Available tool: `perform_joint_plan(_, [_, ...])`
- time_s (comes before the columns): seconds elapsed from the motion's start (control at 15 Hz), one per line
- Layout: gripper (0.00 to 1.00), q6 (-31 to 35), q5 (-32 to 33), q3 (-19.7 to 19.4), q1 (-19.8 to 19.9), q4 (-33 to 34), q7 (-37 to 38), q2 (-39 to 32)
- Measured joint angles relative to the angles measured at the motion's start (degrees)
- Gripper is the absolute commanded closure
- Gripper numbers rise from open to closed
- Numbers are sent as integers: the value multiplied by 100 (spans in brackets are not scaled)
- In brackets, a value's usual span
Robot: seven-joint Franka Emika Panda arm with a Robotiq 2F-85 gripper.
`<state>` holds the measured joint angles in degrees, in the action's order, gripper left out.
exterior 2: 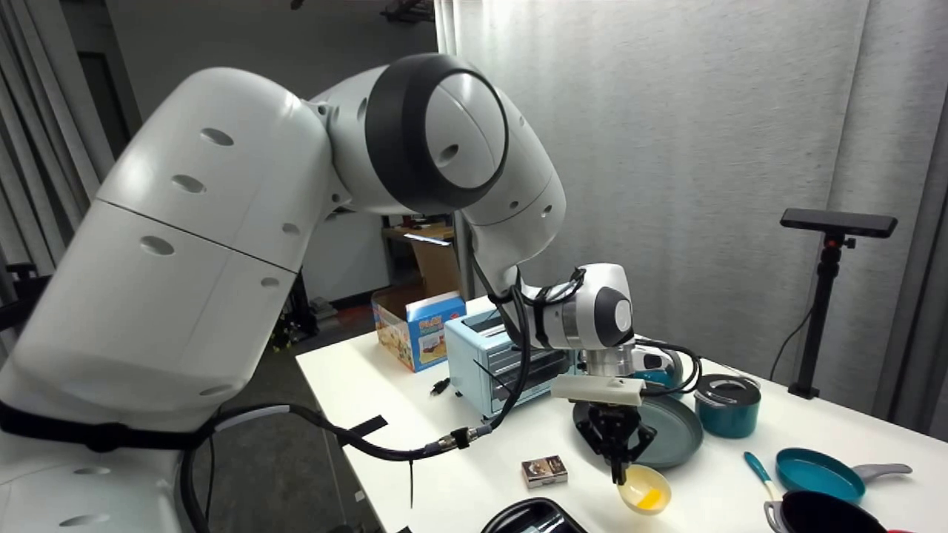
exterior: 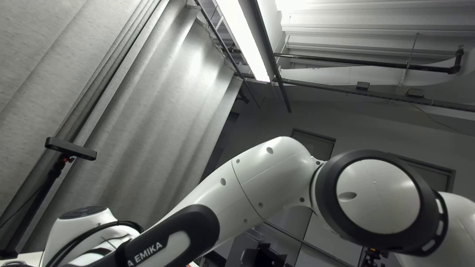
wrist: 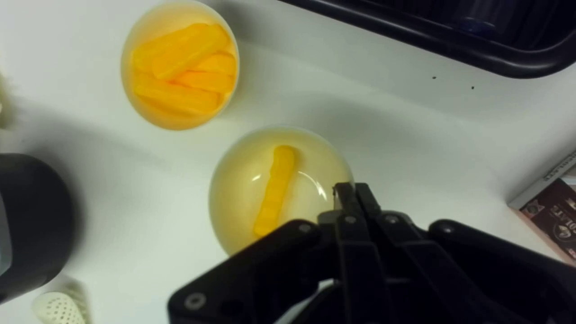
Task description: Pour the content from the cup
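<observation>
Desk [exterior 2: 459, 485], white; grey curtain [exterior 2: 689, 148] hangs behind its back edge.
At the far edge: printed box [exterior 2: 437, 333], blue, with toaster oven [exterior 2: 466, 370], pale blue, near it.
Along the back edge: lidded pot [exterior 2: 729, 418], teal; camera [exterior 2: 837, 222] on a black stand [exterior 2: 818, 318].
In from that edge: round dish [exterior 2: 678, 429], grey; shallow pan [exterior 2: 818, 474], teal.
Well inside the edges: cup [wrist: 243, 189], cream, bowl-shaped, one yellow strip [wrist: 275, 193] within; gripper [wrist: 355, 191] clamped on the cup's rim. Contact between cup and desk: cannot tell.
Just beside the cup, in the wrist view: second cup [wrist: 155, 22], several yellow strips [wrist: 189, 51] inside. Near these: small brown box [exterior 2: 544, 471]; black tray [wrist: 450, 47].
Room: dim grey walls [exterior: 371, 129]; in an exterior view, lit ceiling light [exterior: 244, 37], dark pipes [exterior: 352, 61], ribbed ceiling [exterior: 371, 18]. Robot arm [exterior 2: 200, 244], white, extends over the desk.
</observation>
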<state>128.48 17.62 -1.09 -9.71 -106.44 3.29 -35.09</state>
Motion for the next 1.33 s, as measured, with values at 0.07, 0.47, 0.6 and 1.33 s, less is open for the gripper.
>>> perform_joint_plan(0.07, [99,0,0,5,-11,-15,0,-9])
perform_joint_plan(0.47, [49,0,0,55,-136,-200,10,-61])
perform_joint_plan(0.6, [33,0,0,60,-197,-273,19,-63])
perform_joint_plan(1.33, [0,532,0,8,-223,-1139,349,727])
